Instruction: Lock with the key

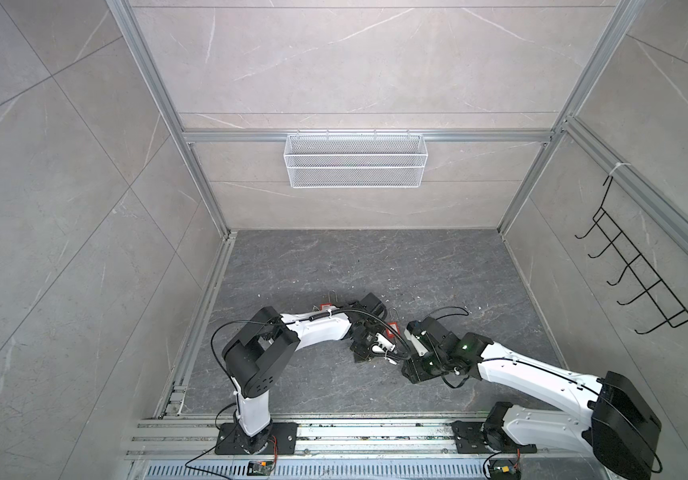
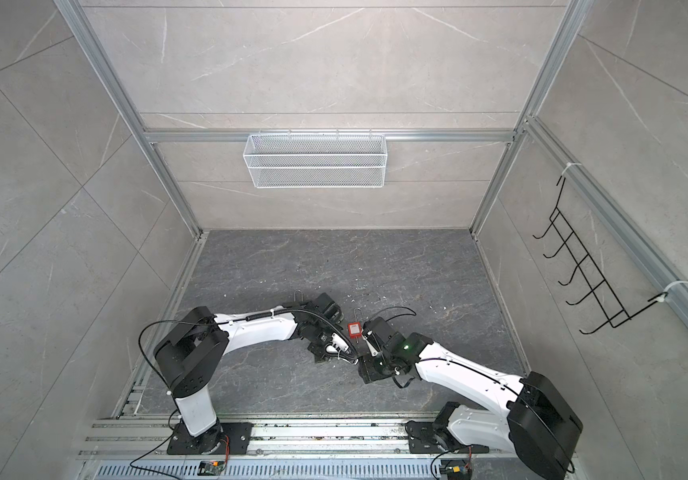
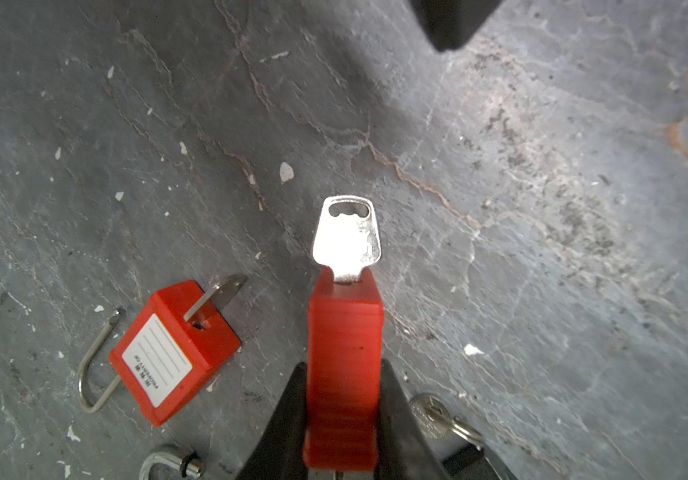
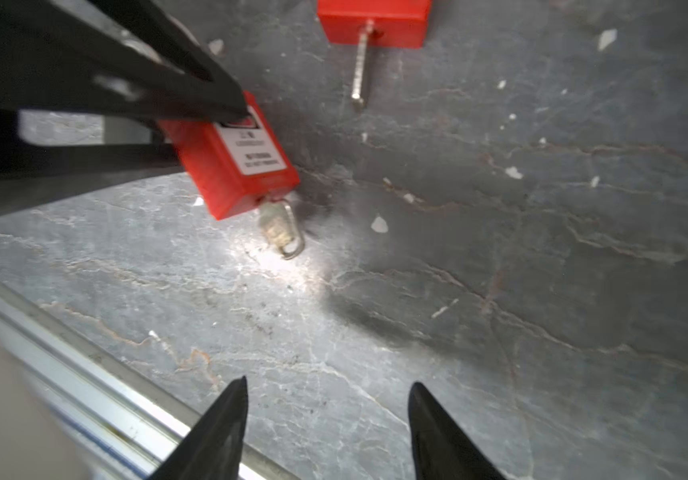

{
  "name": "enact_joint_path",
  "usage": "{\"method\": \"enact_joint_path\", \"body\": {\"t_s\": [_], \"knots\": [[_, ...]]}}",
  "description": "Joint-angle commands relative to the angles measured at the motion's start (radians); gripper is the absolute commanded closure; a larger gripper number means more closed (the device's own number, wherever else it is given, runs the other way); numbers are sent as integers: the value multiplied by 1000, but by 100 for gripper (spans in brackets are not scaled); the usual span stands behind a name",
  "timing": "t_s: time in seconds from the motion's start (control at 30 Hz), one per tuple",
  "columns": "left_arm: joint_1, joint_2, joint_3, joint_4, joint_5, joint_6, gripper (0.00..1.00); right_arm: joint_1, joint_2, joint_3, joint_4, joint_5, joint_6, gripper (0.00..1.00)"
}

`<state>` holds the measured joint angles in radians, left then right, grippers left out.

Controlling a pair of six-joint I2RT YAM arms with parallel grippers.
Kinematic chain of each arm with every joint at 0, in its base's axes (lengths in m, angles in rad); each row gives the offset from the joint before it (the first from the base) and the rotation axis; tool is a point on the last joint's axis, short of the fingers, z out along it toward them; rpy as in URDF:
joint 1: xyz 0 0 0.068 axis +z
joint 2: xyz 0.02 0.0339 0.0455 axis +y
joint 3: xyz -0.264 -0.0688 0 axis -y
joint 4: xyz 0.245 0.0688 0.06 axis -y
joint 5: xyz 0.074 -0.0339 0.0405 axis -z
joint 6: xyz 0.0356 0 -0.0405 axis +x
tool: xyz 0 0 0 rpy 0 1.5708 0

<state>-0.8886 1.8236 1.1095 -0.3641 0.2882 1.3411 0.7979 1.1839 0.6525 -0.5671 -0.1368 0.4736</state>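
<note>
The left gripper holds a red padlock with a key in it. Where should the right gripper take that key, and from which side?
Probably the flat head of the key, the only part outside the red padlock. The right gripper should come end-on, along the shaft, its fingers on the two broad faces; the thin edges would likely slip.

Pale grey, white-veined tiled walls (image 1: 355, 62) are framed with aluminium profiles (image 1: 359, 136). A white mesh basket (image 1: 355, 160) is hung on the back profile, and a black wire hook rack (image 1: 641, 256) is tied to the right wall. The bench (image 1: 375, 266) is surfaced in dark grey veined stone.
</note>
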Motion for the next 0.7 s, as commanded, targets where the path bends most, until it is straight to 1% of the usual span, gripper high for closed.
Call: {"method": "enact_joint_path", "body": {"t_s": [0.0,0.2,0.27,0.33,0.5,0.67], "knots": [[-4,-69,-42,55,11,2,89,-2,-24,-3,33,-48,-44,38],[-1,-176,-113,92,40,30,93,-3,2,18,58,-140,-116,44],[-1,-211,-138,113,47,31,96,-4,25,27,61,-154,-129,46],[-1,-239,-154,125,52,32,96,-10,47,34,78,-194,-140,50],[-3,-278,-179,126,53,49,97,-23,98,61,112,-261,-148,61],[-3,-294,-189,127,51,60,97,-33,118,78,125,-281,-158,63]]}}
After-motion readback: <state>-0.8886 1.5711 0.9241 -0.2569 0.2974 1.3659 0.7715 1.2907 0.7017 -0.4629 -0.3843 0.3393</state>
